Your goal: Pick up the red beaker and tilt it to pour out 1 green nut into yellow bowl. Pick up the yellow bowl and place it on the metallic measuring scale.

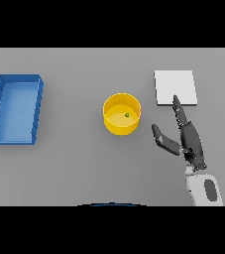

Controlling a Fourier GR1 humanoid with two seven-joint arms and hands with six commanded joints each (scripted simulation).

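A yellow bowl [121,114] stands upright at the table's middle with a small green nut [127,115] lying inside it. To its upper right lies the flat pale metallic scale [175,88]. My right hand [189,136] rises from the lower right, open, with straight fingers reaching up to the scale's lower edge and the thumb spread left toward the bowl. The hand is apart from the bowl, a short gap to its right. No red beaker shows in view. My left hand is out of sight.
A blue rectangular tray [15,109] sits at the far left of the grey table [79,163].
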